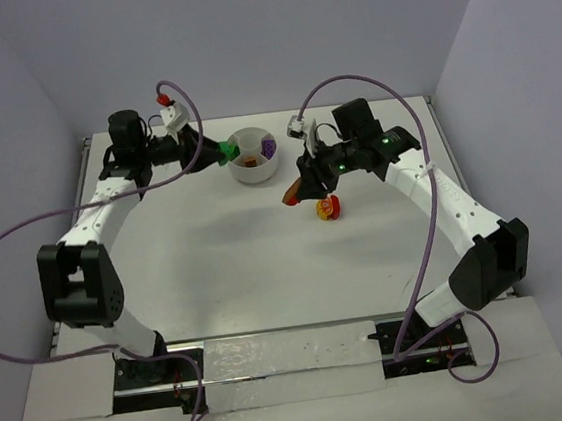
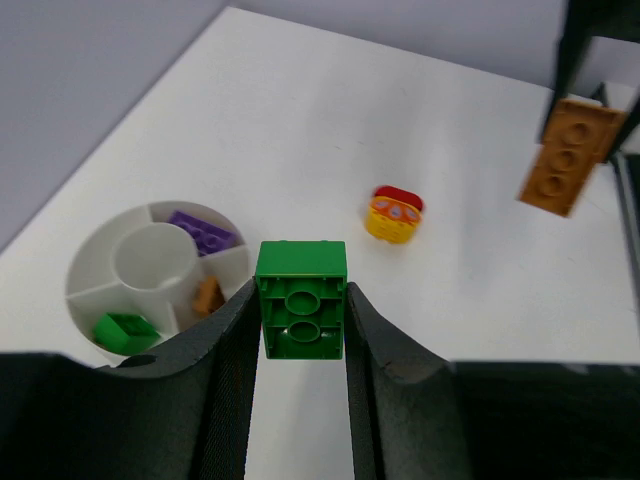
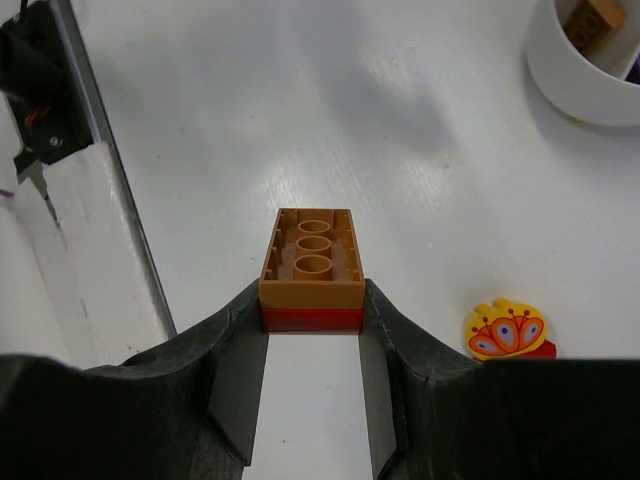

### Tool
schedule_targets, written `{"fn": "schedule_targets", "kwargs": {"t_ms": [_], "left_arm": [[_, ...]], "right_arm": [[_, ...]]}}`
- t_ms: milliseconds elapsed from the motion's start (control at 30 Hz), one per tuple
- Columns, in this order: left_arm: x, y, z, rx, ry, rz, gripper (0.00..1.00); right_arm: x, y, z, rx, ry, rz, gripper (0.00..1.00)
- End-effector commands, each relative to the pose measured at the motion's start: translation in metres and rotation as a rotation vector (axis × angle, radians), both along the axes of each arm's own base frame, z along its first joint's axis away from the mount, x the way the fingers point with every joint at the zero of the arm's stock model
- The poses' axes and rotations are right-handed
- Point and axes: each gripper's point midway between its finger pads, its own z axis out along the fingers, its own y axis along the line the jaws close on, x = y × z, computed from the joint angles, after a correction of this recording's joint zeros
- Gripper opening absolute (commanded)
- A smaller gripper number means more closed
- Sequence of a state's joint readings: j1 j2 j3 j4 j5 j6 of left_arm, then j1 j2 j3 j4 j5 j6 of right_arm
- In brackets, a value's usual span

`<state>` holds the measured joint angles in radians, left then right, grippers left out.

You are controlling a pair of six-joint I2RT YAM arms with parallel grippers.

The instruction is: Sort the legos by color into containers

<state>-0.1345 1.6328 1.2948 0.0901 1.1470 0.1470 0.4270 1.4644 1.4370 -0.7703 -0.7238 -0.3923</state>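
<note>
My left gripper [image 1: 217, 156] is shut on a green lego [image 2: 301, 299], held in the air just left of the white bowl [image 1: 255, 169]. The bowl's sections hold a purple lego [image 2: 202, 232], a green lego [image 2: 125, 330] and an orange-brown lego [image 2: 208, 295]; its centre well is bare. My right gripper [image 1: 296, 195] is shut on an orange-brown lego [image 3: 312, 265] stacked on a red one [image 3: 311, 319], held above the table to the right of the bowl. A yellow-and-red lego [image 1: 330, 206] lies on the table just right of that gripper and also shows in the right wrist view [image 3: 506, 332].
The white table [image 1: 217, 267] has raised edges at left and right, with grey walls around it. Purple cables loop off both arms. The arm bases stand at the near edge.
</note>
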Motion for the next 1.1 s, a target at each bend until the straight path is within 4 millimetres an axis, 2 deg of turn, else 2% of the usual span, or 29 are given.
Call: {"fn": "schedule_targets", "kwargs": {"t_ms": [0, 33, 100, 167, 233, 333, 600, 867, 1067], "left_arm": [[0.060, -0.005, 0.015, -0.123, -0.095, 0.052, 0.03], [0.072, -0.007, 0.011, -0.149, -0.112, 0.048, 0.03], [0.082, -0.009, 0.002, -0.177, -0.108, 0.044, 0.03], [0.091, -0.010, 0.003, -0.208, -0.153, 0.040, 0.03], [0.105, -0.011, -0.011, -0.223, -0.147, 0.048, 0.03], [0.115, -0.009, -0.021, -0.243, -0.165, 0.054, 0.06], [0.128, -0.010, -0.050, -0.251, -0.140, 0.061, 0.10], [0.136, -0.009, -0.064, -0.249, -0.110, 0.074, 0.11], [0.139, -0.009, -0.075, -0.253, -0.077, 0.086, 0.22]], "right_arm": [[0.005, -0.008, 0.023, 0.057, -0.056, -0.051, 0.00], [0.007, -0.010, 0.023, 0.060, -0.051, -0.061, 0.00], [0.010, -0.012, 0.023, 0.064, -0.046, -0.076, 0.00], [0.012, -0.014, 0.024, 0.068, -0.040, -0.084, 0.00], [0.015, -0.016, 0.025, 0.067, -0.036, -0.094, 0.00], [0.018, -0.016, 0.025, 0.066, -0.029, -0.093, 0.00], [0.021, -0.014, 0.021, 0.066, -0.006, -0.088, 0.00], [0.022, -0.013, 0.019, 0.068, 0.006, -0.084, 0.00], [0.023, -0.012, 0.017, 0.065, 0.014, -0.080, 0.00]]}}
